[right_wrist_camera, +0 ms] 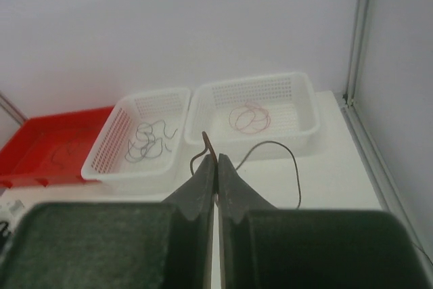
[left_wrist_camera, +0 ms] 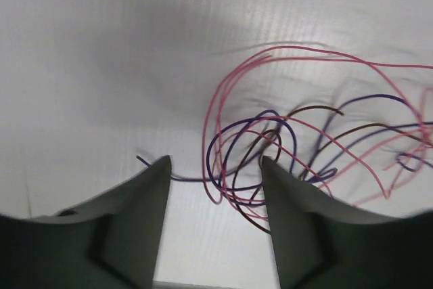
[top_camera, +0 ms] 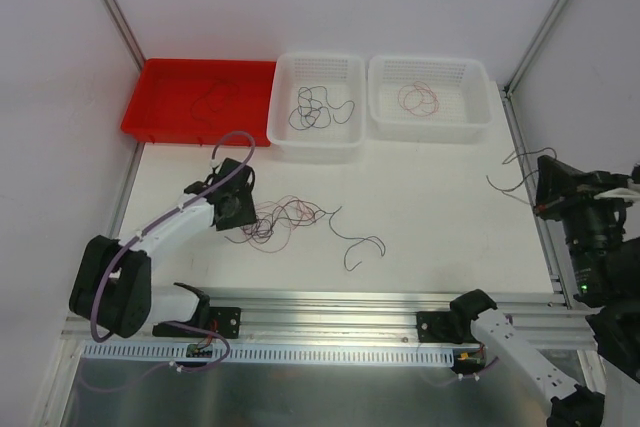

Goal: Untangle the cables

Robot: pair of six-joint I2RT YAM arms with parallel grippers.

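A tangle of thin red, dark purple and black cables (top_camera: 285, 219) lies on the white table left of centre. My left gripper (top_camera: 235, 209) hangs over its left end, open. In the left wrist view the tangle (left_wrist_camera: 284, 147) lies ahead and to the right of the open left gripper (left_wrist_camera: 215, 162), with loops reaching between the fingertips. My right gripper (top_camera: 543, 187) is at the table's right edge, shut on a dark cable (top_camera: 510, 185) that trails to the left. In the right wrist view the right gripper (right_wrist_camera: 216, 160) pinches that cable partway along.
Along the back stand a red tray (top_camera: 160, 112) holding a dark strand, a white basket (top_camera: 320, 142) with black strands and a white basket (top_camera: 430, 132) with red strands. A single black strand (top_camera: 360, 243) lies on the table right of the tangle.
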